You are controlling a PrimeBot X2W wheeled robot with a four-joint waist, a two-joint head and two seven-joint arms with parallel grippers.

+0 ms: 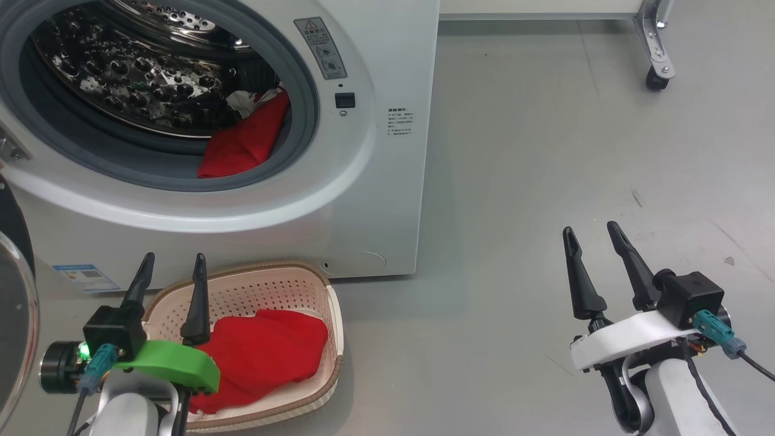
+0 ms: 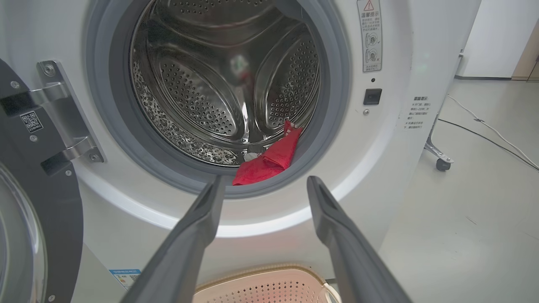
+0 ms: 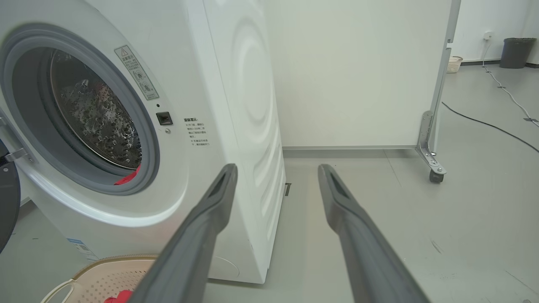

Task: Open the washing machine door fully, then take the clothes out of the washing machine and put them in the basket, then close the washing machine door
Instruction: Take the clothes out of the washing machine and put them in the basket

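The washing machine stands with its door swung open at the far left. A red garment lies at the lower right of the steel drum, against the grey seal, and also appears in the left wrist view as red cloth. The cream basket sits on the floor before the machine and holds another red garment. My left gripper hovers open over the basket's left side, fingers aimed at the drum mouth. My right gripper stands open and empty over bare floor right of the machine.
A wheeled metal frame leg with a caster stands at the back right. A black cable runs across the floor beyond it, and a dark bin stands by the far wall. Grey floor stretches right of the machine.
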